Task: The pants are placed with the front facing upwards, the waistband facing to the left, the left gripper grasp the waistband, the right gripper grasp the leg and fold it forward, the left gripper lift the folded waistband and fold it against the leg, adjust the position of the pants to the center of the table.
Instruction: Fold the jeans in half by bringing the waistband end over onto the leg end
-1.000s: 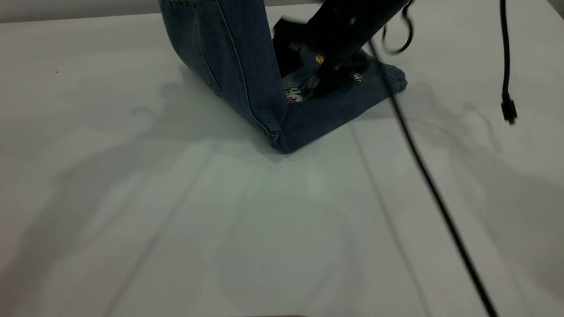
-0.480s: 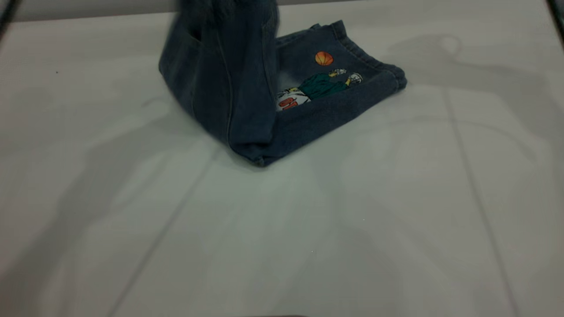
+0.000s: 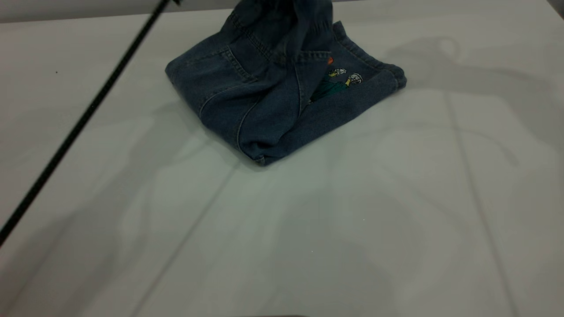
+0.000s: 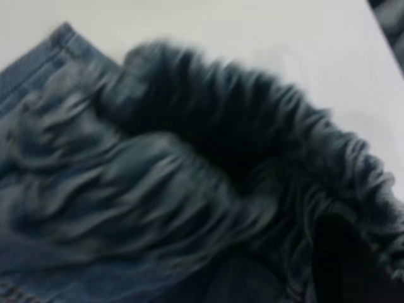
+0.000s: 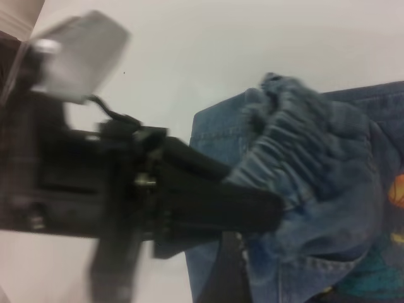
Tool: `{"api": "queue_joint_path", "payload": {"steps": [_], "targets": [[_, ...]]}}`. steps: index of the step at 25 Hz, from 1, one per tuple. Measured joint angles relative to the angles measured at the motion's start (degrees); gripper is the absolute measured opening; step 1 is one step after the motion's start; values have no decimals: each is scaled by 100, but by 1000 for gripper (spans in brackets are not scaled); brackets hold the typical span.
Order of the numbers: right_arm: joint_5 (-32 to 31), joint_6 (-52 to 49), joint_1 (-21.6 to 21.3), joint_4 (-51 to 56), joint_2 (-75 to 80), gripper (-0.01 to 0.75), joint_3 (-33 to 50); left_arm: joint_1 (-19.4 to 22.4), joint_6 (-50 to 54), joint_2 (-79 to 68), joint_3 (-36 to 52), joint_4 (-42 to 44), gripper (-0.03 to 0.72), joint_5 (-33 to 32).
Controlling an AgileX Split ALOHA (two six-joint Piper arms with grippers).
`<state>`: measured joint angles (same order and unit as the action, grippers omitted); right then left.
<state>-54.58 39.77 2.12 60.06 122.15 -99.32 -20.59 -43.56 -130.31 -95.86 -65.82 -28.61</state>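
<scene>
Right wrist view shows the left gripper [image 5: 268, 211] clamped on the waistband [image 5: 303, 145], mid-fold; next, lay it over the leg.

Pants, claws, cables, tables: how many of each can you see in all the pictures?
Pants: 1
Claw: 1, the left claw, shut on the waistband
Black cable: 1
Table: 1
Total: 4
</scene>
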Motion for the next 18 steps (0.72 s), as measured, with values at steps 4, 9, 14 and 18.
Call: {"api": "queue_joint_path", "payload": {"steps": [4, 9, 14, 18], "targets": [[-181, 0, 0, 0, 0, 572, 0, 0, 43, -113, -46, 363, 172, -78], [-435, 0, 17, -5, 0, 572, 0, 12, 54, 170, -57, 1020, 426, -309], [-519, 0, 160, -11, 0, 572, 0, 125, 54, 955, -57, 1529, 562, -552], [-526, 0, 373, -22, 0, 572, 0, 486, 73, 1793, -57, 1680, 573, -1014]]}}
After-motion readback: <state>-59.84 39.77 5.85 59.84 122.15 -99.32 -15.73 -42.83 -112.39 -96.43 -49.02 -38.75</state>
